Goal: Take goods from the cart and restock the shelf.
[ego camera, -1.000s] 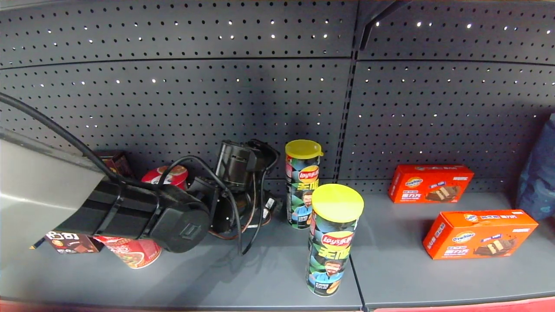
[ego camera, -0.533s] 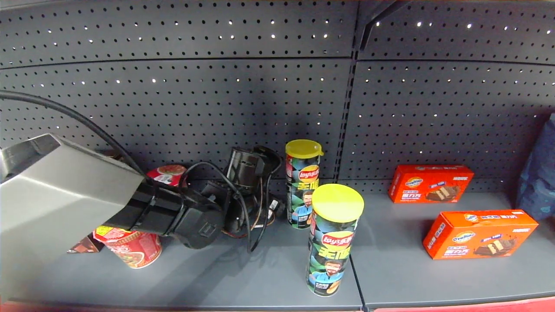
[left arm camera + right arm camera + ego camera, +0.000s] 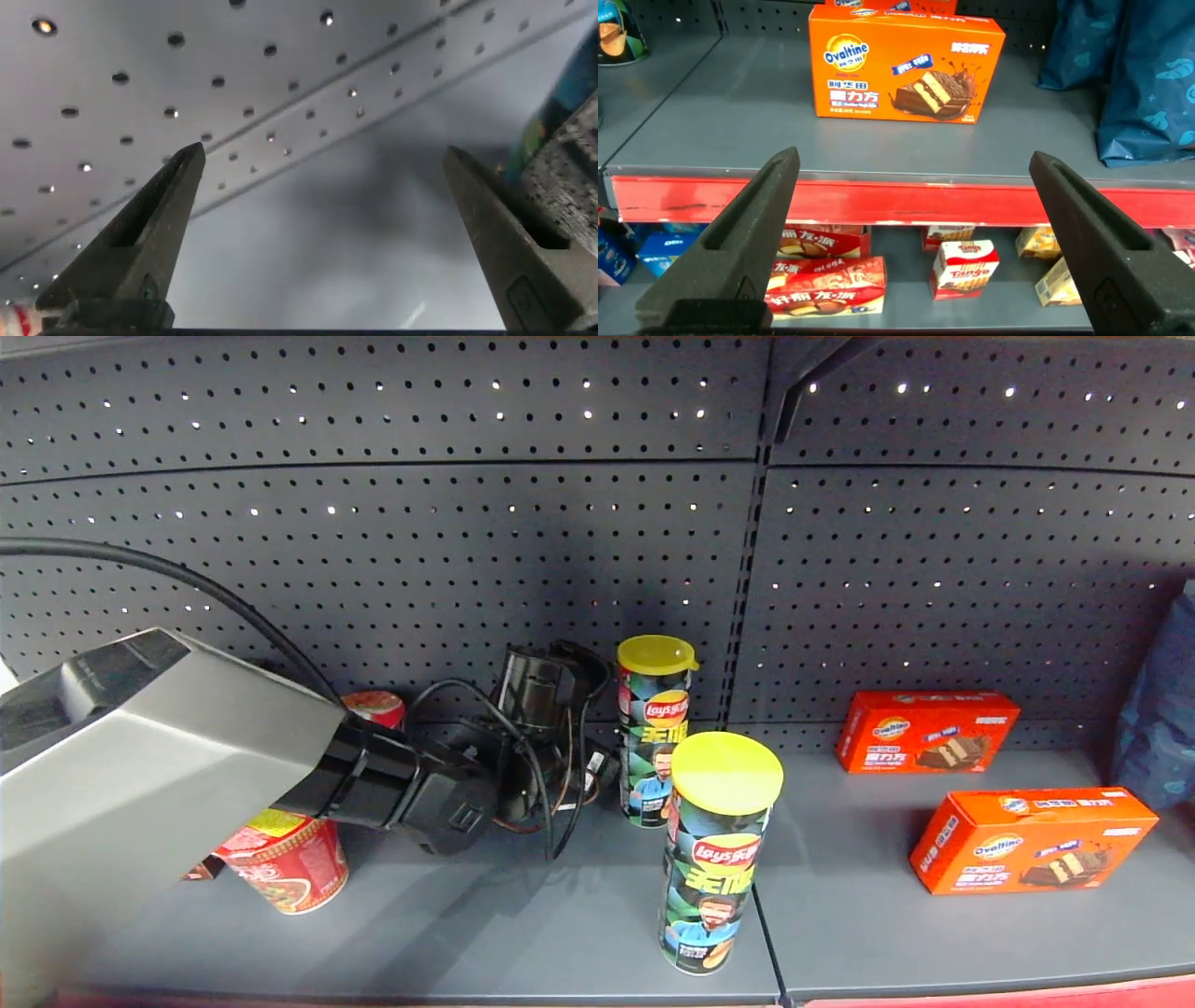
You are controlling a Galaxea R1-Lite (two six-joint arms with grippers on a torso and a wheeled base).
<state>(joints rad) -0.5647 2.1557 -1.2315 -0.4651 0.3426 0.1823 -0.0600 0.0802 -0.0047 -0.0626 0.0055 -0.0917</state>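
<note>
- Our left hand (image 3: 322, 159) has its fingers spread wide with nothing between them. It faces the pegboard back wall (image 3: 234, 84), low over the shelf (image 3: 560, 933).
- In the head view the left arm (image 3: 401, 789) comes in from nine o'clock. Its wrist sits just beside the rear chip can (image 3: 655, 728), at that can's nine o'clock, and we cannot tell whether they touch.
- The front chip can (image 3: 717, 854) stands upright at five o'clock of the rear chip can, near the shelf's front edge.
- A front noodle cup (image 3: 285, 863) stands at seven o'clock of the arm. A rear noodle cup (image 3: 378, 707) peeks out behind the arm, close to the back wall.
- At three o'clock of the cans lie the rear orange box (image 3: 924, 730) and, at its five o'clock, the front orange box (image 3: 1032, 840).
- A blue bag (image 3: 1158, 709) leans at the far three o'clock end.
- Our right hand (image 3: 915, 159) is also spread and empty. It hangs before the red edge strip (image 3: 896, 201), facing the front orange box, with packaged snacks (image 3: 962, 271) on the level below.
</note>
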